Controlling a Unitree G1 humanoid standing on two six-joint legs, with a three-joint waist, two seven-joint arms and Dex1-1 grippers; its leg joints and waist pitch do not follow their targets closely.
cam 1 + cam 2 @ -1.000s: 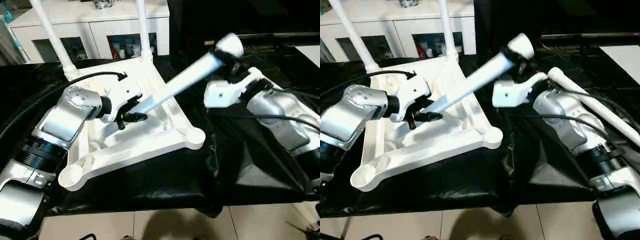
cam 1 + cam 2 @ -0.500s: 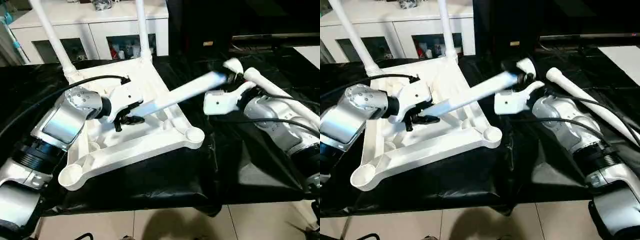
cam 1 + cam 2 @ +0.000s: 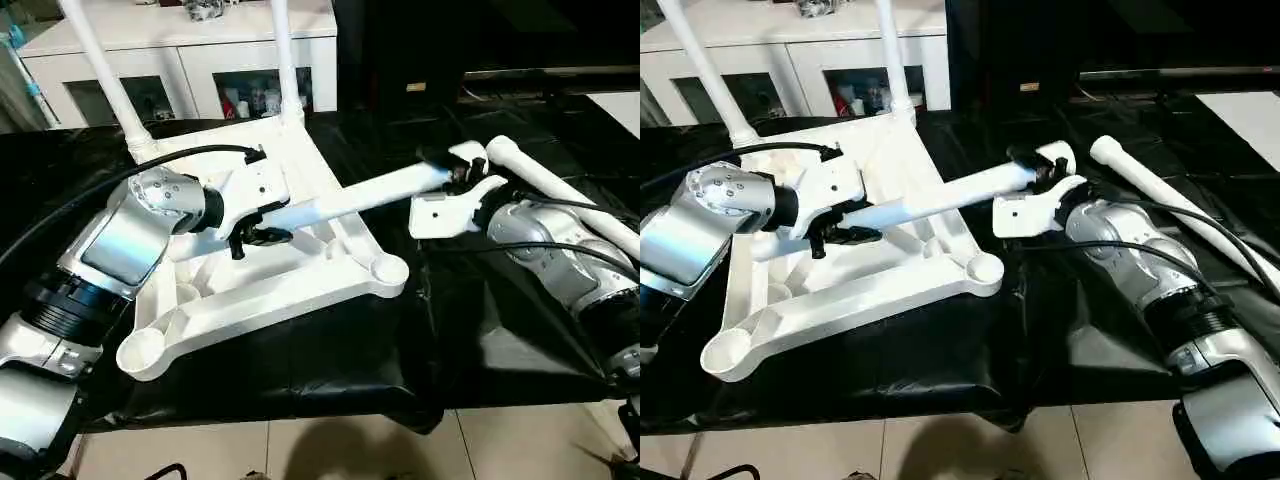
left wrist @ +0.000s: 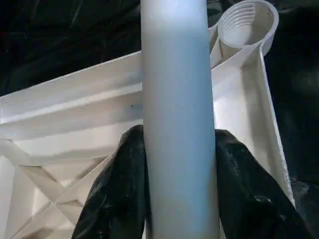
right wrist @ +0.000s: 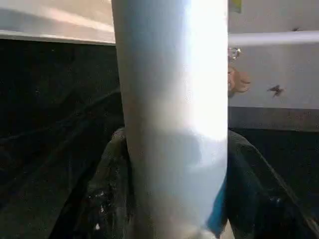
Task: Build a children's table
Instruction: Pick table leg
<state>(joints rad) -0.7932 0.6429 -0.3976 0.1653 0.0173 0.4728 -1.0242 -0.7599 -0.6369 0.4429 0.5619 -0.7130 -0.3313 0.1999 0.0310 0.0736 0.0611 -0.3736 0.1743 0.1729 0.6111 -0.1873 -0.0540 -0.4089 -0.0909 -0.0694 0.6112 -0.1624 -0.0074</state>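
Note:
The white tabletop (image 3: pixel 300 288) lies underside up on black cloth. Two white legs (image 3: pixel 100 70) (image 3: pixel 285 60) stand in its far corner sockets. The two near sockets (image 3: pixel 388 268) (image 3: pixel 140 350) are bare. A third leg (image 3: pixel 370 192) spans low across the tabletop, slightly tilted. My left gripper (image 3: pixel 255 235) is shut on its inner end, with black fingers (image 4: pixel 124 184) on both sides of the tube (image 4: pixel 177 99). My right gripper (image 3: pixel 458 178) is shut on its outer end, its fingers (image 5: pixel 107 194) flanking the tube (image 5: pixel 172 99).
Another loose leg (image 3: pixel 560 195) lies on the black cloth (image 3: pixel 330 370) behind my right arm. A white cabinet with glass doors (image 3: pixel 180 45) stands beyond the table. Tiled floor shows past the near table edge.
The held leg's outer end has come down from a steep tilt to nearly level, and my right gripper has dropped with it and narrowed around it. My left gripper has kept its place and grip.

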